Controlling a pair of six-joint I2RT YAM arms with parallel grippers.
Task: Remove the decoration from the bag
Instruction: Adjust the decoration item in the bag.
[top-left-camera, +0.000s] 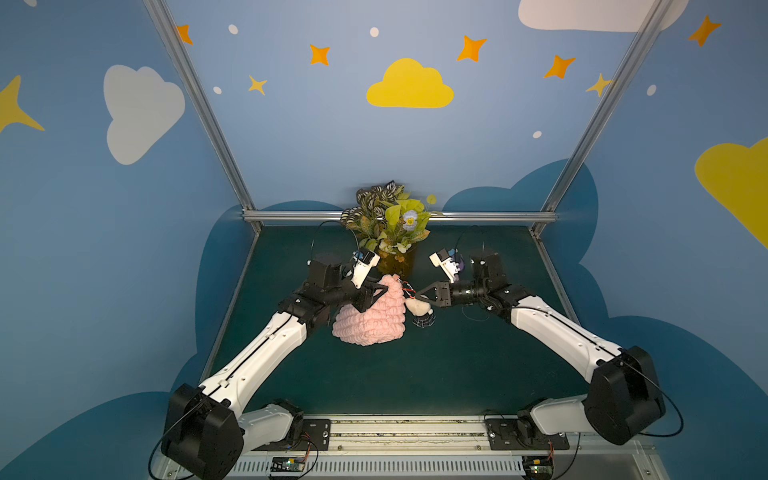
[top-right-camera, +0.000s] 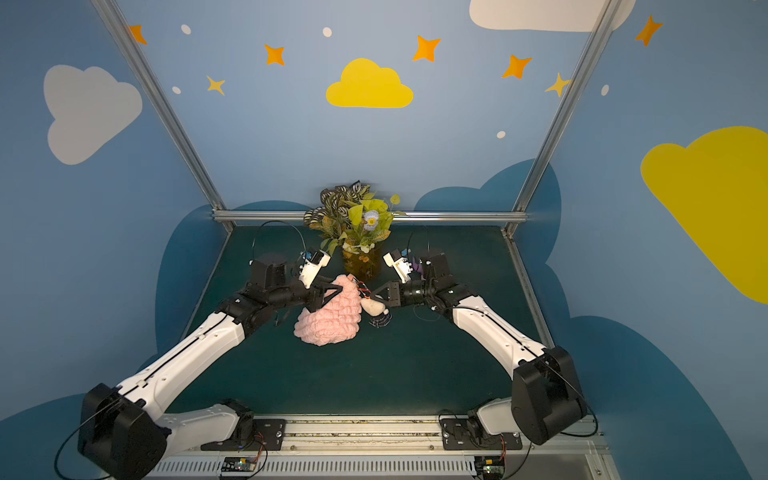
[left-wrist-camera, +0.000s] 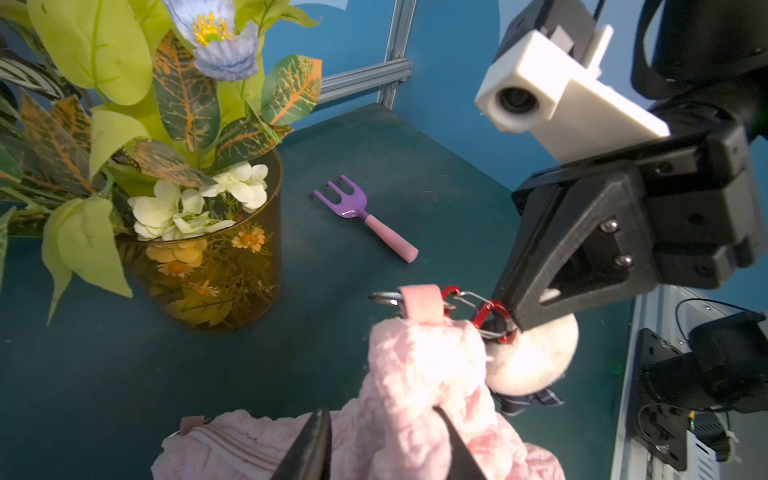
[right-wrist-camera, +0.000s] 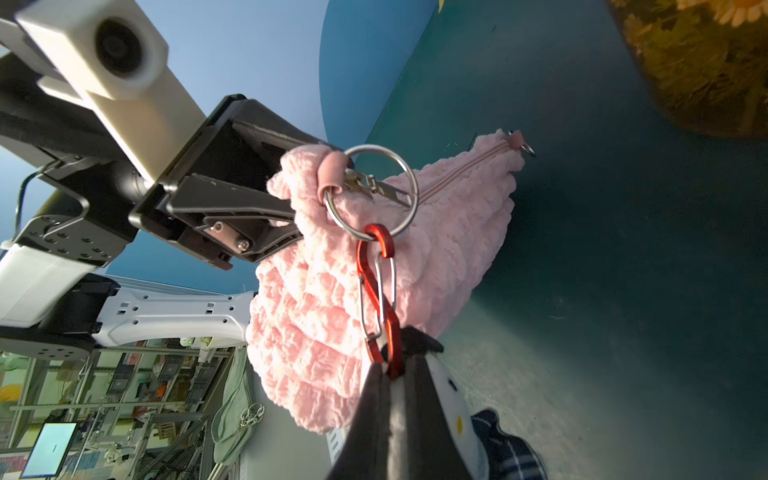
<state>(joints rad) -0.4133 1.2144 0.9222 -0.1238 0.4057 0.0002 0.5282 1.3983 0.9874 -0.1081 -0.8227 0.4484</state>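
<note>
The right tool (right-wrist-camera: 390, 370) is closed, its black tips pinching the lower end of the red carabiner (right-wrist-camera: 394, 340) that belongs to the decoration (right-wrist-camera: 451, 399). The decoration is a small white plush cat head with a yellow nose and a dark plaid dress (right-wrist-camera: 511, 455) below it. In both top views it (top-left-camera: 417, 307) (top-right-camera: 372, 306) hangs just under those tips, right beside the bag's edge. The carabiner's upper hook passes through a metal ring (right-wrist-camera: 374, 146). The ring threads a pink loop tab (right-wrist-camera: 332, 174) at the bag's corner, so the charm is still attached.

The bag (top-left-camera: 374, 328) is a soft pink pouch with a bumpy bubble texture. It is drawn up into a peak at that corner, and its lower edge rests on the green bench (top-left-camera: 415, 374) just in front of the amber vase (top-left-camera: 397, 262).

The left tool (left-wrist-camera: 382, 415) straddles the raised cloth below the tab with its jaws partly apart. Fabric fills the gap, and I cannot tell whether it is pinched. A purple-and-pink toy fork (left-wrist-camera: 365, 218) lies well apart on the bench.
</note>
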